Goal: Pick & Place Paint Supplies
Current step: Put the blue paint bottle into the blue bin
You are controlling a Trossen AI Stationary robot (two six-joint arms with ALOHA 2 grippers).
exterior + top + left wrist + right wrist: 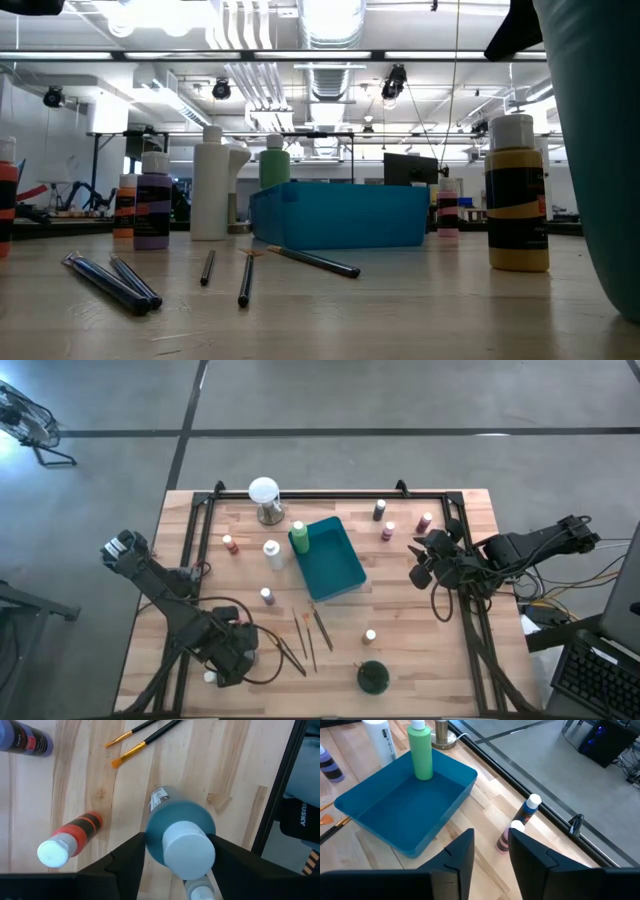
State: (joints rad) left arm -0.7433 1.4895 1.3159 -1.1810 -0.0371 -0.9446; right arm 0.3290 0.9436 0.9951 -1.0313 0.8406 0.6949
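My left gripper (235,650) is near the table's front left, part open around a large teal-green bottle (180,827) with a white cap. My right gripper (420,560) hangs open above the table's right side, right of the teal tray (340,572), with nothing between its fingers (491,850). A light green bottle (421,752) stands upright in the tray's far left corner. Small bottles stand scattered around the tray. One red bottle (70,840) stands upright. Several brushes (305,635) lie flat in front of the tray. My left gripper has the teal-green bottle's round body (150,840) between its two open fingers, one on each side, below the cap. The fingers come from above, pointing down. The bottle stands upright with its cap up. The bottle itself hides whether its base rests on the table.
A white globe on a metal base (263,498) stands at the far edge. A pink bottle (507,837) and a dark bottle (530,807) stand just beyond my right gripper. A dark green cup (373,677) and a yellow bottle (517,195) stand near the front edge.
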